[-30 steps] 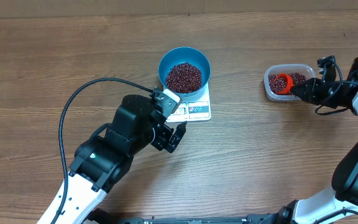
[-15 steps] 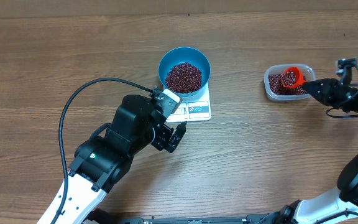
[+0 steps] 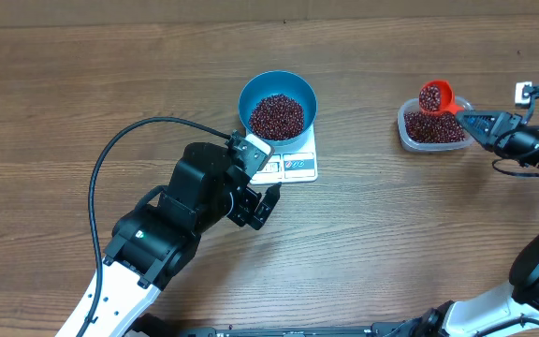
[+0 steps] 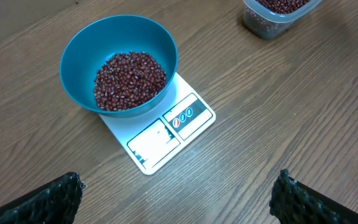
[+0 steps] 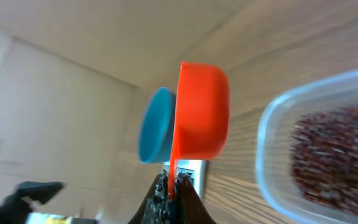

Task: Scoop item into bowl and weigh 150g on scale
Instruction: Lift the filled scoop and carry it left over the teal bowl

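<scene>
R gripper (image 3: 468, 118) outstretched, scoop (image 3: 431, 95) approx. level

Blue bowl (image 3: 279, 82); red-brown beans (image 3: 277, 116); white scale (image 3: 293, 167); orange-red scoop (image 3: 447, 93); tub (image 3: 402, 129) seemingly clear.

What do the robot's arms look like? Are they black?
Mostly, yes. The left arm is chunky and black with a white lower part, and a black cable loops off it. The right arm is black and white too. The left end effector has bumpy black fingers; the right end effector is slim and black.
</scene>
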Controlling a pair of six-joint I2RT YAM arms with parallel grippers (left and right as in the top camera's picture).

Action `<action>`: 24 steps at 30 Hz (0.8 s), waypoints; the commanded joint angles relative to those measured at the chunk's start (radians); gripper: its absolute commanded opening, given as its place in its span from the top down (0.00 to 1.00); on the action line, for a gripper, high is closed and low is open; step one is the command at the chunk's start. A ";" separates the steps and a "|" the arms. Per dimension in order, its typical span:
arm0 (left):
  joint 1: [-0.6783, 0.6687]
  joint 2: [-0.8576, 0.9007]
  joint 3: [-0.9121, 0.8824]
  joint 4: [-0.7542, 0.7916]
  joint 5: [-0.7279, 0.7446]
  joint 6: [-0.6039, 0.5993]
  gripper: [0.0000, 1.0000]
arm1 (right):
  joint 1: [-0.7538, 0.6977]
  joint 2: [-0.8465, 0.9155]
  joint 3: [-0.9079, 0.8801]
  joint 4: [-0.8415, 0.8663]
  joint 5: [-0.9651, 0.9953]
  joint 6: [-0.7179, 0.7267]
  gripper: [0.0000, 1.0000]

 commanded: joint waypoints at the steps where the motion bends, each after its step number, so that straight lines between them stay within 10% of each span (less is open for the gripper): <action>1: 0.005 0.006 -0.008 0.001 0.010 0.019 0.01 | 0.031 0.006 -0.005 -0.013 -0.123 0.002 0.96; 24: 0.005 0.006 -0.008 0.001 0.010 0.019 0.01 | 0.492 0.006 -0.005 0.238 -0.106 0.080 0.96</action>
